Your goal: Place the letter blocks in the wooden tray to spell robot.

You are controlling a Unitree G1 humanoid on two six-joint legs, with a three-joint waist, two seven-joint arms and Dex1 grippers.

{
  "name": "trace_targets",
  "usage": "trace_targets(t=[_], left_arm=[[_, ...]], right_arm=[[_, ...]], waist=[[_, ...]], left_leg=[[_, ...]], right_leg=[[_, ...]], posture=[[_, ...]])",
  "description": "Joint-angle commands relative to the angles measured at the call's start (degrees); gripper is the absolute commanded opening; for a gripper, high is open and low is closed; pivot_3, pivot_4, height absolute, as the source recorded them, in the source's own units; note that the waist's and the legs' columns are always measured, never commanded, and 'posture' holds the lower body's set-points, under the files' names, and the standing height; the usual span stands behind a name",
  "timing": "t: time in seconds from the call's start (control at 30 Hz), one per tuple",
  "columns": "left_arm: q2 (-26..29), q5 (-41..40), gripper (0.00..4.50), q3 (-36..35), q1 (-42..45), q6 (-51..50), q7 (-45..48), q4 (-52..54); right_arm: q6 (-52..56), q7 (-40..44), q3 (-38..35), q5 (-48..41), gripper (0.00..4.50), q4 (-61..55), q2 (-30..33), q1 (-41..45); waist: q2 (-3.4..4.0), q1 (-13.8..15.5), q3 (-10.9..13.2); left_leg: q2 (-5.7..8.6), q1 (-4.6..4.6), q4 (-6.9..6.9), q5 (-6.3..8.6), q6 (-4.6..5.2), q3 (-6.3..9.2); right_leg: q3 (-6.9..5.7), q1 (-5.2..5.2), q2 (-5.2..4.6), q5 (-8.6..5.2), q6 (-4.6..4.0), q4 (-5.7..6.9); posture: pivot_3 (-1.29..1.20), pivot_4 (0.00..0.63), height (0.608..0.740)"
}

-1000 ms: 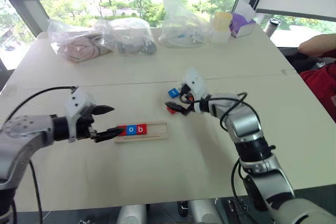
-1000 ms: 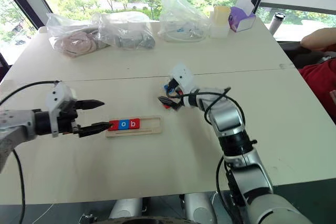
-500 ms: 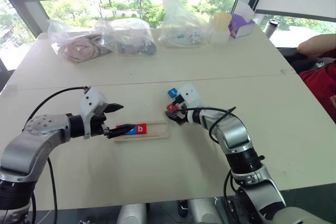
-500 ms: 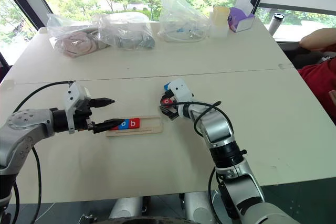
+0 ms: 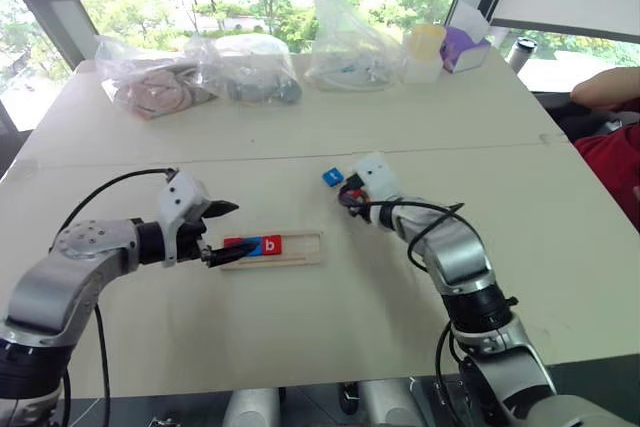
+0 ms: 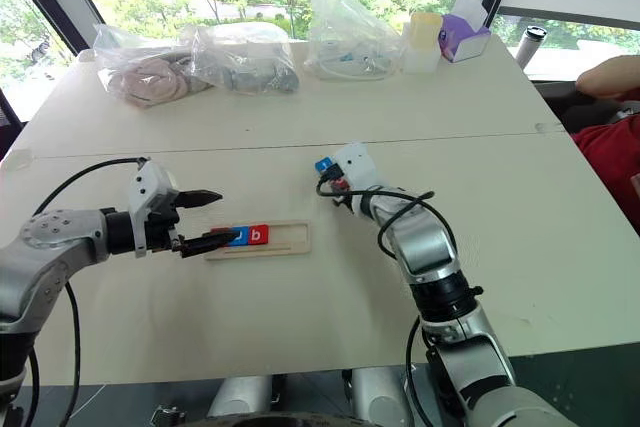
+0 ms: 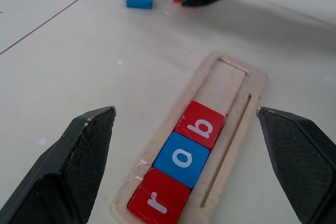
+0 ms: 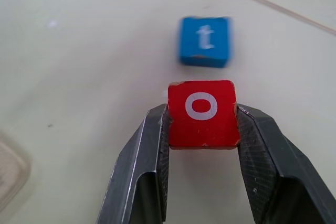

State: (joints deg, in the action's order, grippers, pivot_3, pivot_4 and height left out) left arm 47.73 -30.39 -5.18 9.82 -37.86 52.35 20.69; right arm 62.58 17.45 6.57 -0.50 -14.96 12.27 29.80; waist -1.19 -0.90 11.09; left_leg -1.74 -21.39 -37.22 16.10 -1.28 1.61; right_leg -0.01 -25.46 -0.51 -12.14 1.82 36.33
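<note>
From my head cameras, my right gripper (image 5: 347, 199) had just clamped onto the red "o" block (image 5: 351, 194), which a second earlier lay loose between my spread fingers; the blue "t" block (image 5: 332, 177) sat on the table (image 5: 300, 137) just beside it, at about ten o'clock from the "o". The wooden tray (image 5: 297, 249) lay at roughly eight o'clock from that grip, with my left gripper (image 5: 224, 233) parked at its left end, fingers spread wide and holding nothing, one tip low over that end of the tray, though I could not tell if it touched. From my left wrist camera, the tray (image 7: 231, 85) carried three blocks (image 7: 181, 158) reading r, what looked like an "a" or a turned "o", then b, packed against one end, with the two slots past the "b" empty. From my right wrist camera, the "o" (image 8: 202, 113) was pinched squarely between both pads, the "t" (image 8: 205, 40) lying free just beyond it. I judged the pick secured, so the fourth letter was ready to carry to the first empty slot beside the "b", leaving only the "t" after it.
</note>
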Motion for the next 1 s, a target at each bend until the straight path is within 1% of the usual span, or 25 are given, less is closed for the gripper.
trace_targets(t=[0.03,0.13,0.23,0.3,0.37,0.43,0.53,0.63,0.73,0.8,0.87,0.93,0.97,1.0], left_arm=[[0.09,0.24,4.50,-0.25,0.95,1.37,0.44,0.70],[-0.06,0.45,4.50,0.14,1.35,1.73,0.70,0.00],[-0.21,1.49,4.50,1.26,1.79,2.75,1.31,-2.11],[-0.37,1.55,4.50,1.67,2.68,2.85,1.82,-3.08],[-0.44,1.79,4.50,2.89,4.39,3.06,3.11,-4.47],[-0.35,3.02,4.50,4.33,5.91,4.13,4.19,-6.35],[-0.30,4.05,4.50,5.15,7.06,5.11,5.25,-8.17],[-0.44,4.61,4.50,5.48,8.12,5.50,6.11,-9.26],[-0.11,4.59,4.50,5.20,8.36,5.47,6.66,-9.34],[0.35,4.49,4.50,4.64,8.14,5.16,6.98,-8.83],[0.84,4.60,4.50,4.11,8.05,5.07,6.98,-8.49],[1.28,4.88,4.50,3.70,8.02,5.35,6.98,-8.52],[1.46,4.89,4.50,3.58,7.95,5.47,7.05,-8.61],[1.88,4.67,4.50,3.46,7.72,5.16,7.28,-8.43]], right_arm=[[9.80,-3.57,-6.22,-0.71,1.37,-9.82,-1.96,-2.30],[16.94,-4.43,-6.88,-1.48,1.37,-15.81,-2.41,-5.20],[23.71,-8.32,-9.22,-0.12,1.37,-19.42,-7.28,-6.23],[28.05,-10.19,-10.49,0.29,1.37,-21.91,-11.62,-6.10],[29.78,-12.50,-9.25,0.88,1.37,-22.95,-14.90,-7.25],[29.92,-13.26,-7.93,0.61,1.37,-22.10,-15.68,-8.43],[29.92,-13.69,-8.10,0.24,1.37,-21.28,-15.80,-8.41],[29.92,-13.36,-8.01,-0.46,2.66,-21.10,-15.26,-7.70],[29.92,-12.19,-8.35,-1.73,4.08,-22.45,-14.13,-6.41],[29.47,-9.58,-8.32,-3.39,4.08,-23.71,-9.79,-4.27],[21.69,-3.20,-5.11,-5.39,4.08,-23.09,1.50,-2.10],[14.26,4.46,-5.97,-9.35,4.08,-20.88,8.38,-0.30],[12.10,6.64,-6.67,-10.76,4.08,-19.94,9.86,0.07],[4.82,13.09,-5.96,-12.17,4.08,-18.28,14.40,-0.68]], waist=[[0.00,0.01,0.00],[0.01,-0.15,0.00],[0.01,-0.39,0.01],[0.02,-0.42,0.01],[0.01,-0.31,0.01],[0.02,-0.18,0.01],[0.01,-0.24,0.00],[0.01,-0.26,0.00],[0.01,-0.19,0.00],[0.02,-0.27,0.01],[0.05,-0.27,0.04],[0.03,-0.30,0.04],[0.03,-0.33,0.04],[0.02,-0.47,0.04]], left_leg=[[0.00,-0.01,0.02,0.00,0.00,0.01],[0.00,0.01,0.04,0.00,0.00,0.02],[-0.02,0.04,0.04,0.00,0.00,0.01],[-0.03,0.06,0.04,0.00,0.00,0.02],[-0.05,0.05,0.03,0.00,0.00,0.06],[-0.04,0.03,0.02,0.00,0.00,0.07],[0.00,0.02,0.01,0.00,0.00,0.00],[0.01,0.01,0.01,0.00,0.00,-0.03],[0.00,-0.01,0.02,0.00,0.00,0.01],[0.00,-0.01,0.01,0.00,0.00,0.01],[0.01,-0.01,-0.01,0.00,0.00,-0.02],[0.05,-0.02,0.01,0.00,0.00,-0.04],[0.05,-0.02,0.01,0.00,0.00,-0.03],[0.04,0.00,0.07,0.00,0.01,-0.02]], right_leg=[[0.00,0.00,0.00,0.00,0.00,0.00],[-0.01,-0.01,0.00,-0.03,0.01,0.00],[-0.01,-0.01,0.01,-0.15,-0.04,0.00],[-0.01,-0.01,0.04,-0.14,-0.07,0.01],[-0.02,-0.01,0.06,-0.14,-0.08,0.01],[-0.03,-0.01,0.06,-0.14,-0.08,0.01],[-0.02,0.01,-0.02,-0.15,-0.08,-0.06],[-0.01,0.03,-0.05,-0.14,-0.07,-0.11],[-0.02,0.02,-0.03,-0.15,-0.07,-0.11],[-0.03,0.02,-0.03,-0.15,-0.07,-0.11],[-0.02,0.02,-0.04,-0.15,-0.06,-0.12],[-0.02,0.02,-0.08,-0.17,-0.04,-0.16],[-0.02,0.03,-0.05,-0.17,-0.04,-0.18],[-0.02,0.03,-0.02,-0.18,-0.03,-0.20]], posture=[[0.00,0.150,0.740],[0.00,0.150,0.740],[0.00,0.150,0.740],[0.00,0.150,0.740],[0.00,0.150,0.740],[0.00,0.150,0.740],[0.00,0.150,0.740],[0.00,0.150,0.740],[0.00,0.150,0.740],[0.00,0.150,0.740],[0.00,0.150,0.740],[0.00,0.150,0.740],[0.00,0.150,0.740],[0.00,0.150,0.740]])
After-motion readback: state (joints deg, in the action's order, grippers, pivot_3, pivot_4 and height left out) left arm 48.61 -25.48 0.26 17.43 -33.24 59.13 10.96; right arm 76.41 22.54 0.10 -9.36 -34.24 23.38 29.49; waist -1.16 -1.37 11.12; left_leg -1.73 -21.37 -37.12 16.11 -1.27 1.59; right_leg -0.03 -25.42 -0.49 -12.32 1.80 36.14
